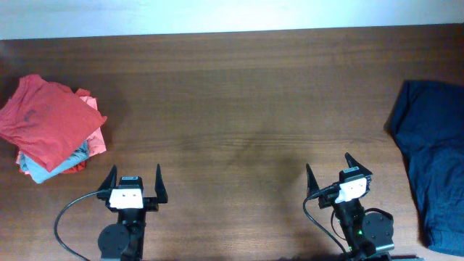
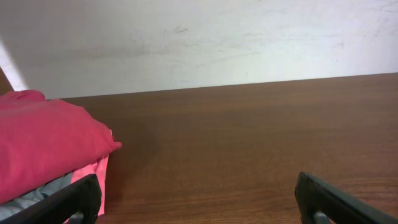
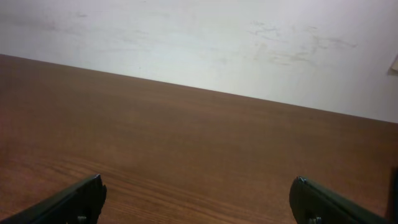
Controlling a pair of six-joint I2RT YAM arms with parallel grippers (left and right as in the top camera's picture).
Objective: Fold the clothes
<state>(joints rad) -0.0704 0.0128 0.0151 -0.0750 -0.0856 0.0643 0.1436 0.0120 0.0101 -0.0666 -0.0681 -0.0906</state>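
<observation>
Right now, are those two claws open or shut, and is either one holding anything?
Left gripper: open, holding nothing.
Right gripper: open, holding nothing.

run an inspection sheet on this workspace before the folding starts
surface: wooden table, brown grain, no spills seen
job's things: navy garment, crumpled at the right edge, partly out of frame, untouched
clutter: folded stack far left, red on top, coral and light blue beneath
grippers: left gripper and right gripper at the near edge, jaws open, empty
cables: left cable and right cable, black, looping beside the arm bases
surroundings: white wall behind the table
</observation>
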